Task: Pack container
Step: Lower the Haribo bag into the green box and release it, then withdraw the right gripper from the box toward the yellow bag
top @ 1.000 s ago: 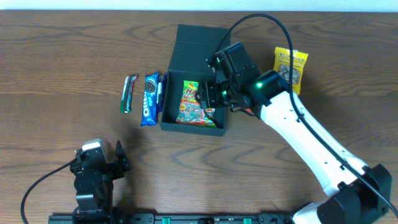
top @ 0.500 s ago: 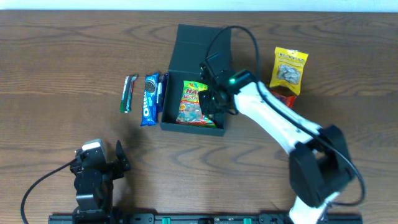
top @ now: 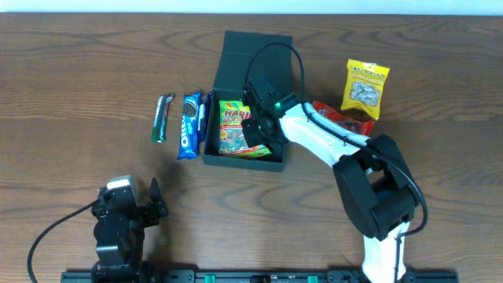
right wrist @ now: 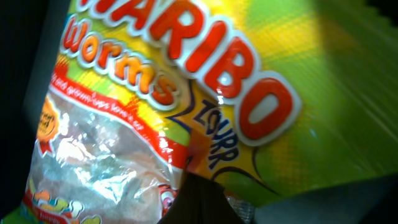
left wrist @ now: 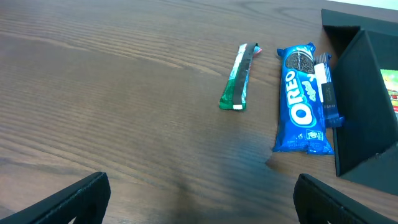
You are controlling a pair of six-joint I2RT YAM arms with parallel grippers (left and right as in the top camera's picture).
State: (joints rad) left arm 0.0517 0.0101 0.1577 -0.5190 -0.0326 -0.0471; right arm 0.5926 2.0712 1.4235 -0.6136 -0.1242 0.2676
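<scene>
Left claw (left wrist: pixel 200 182) at the near desk (top: pixel 71 94) edge, fingers spread wide, holding nothing. Farther in — green bar (top: pixel 163 118), Oreo packet (top: pixel 189 126), then the container (top: pixel 244 163) mid-desk, flap lid open rearward. Right claw (top: pixel 255 130) down inside it, against the Haribo sour worms bag (right wrist: pixel 186 93); apart or together not discernible. Yellow snack packet (top: pixel 365 88) beyond, to the right.

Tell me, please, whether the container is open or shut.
Open: the lid of the container is folded back, and the Haribo bag shows inside.
</scene>
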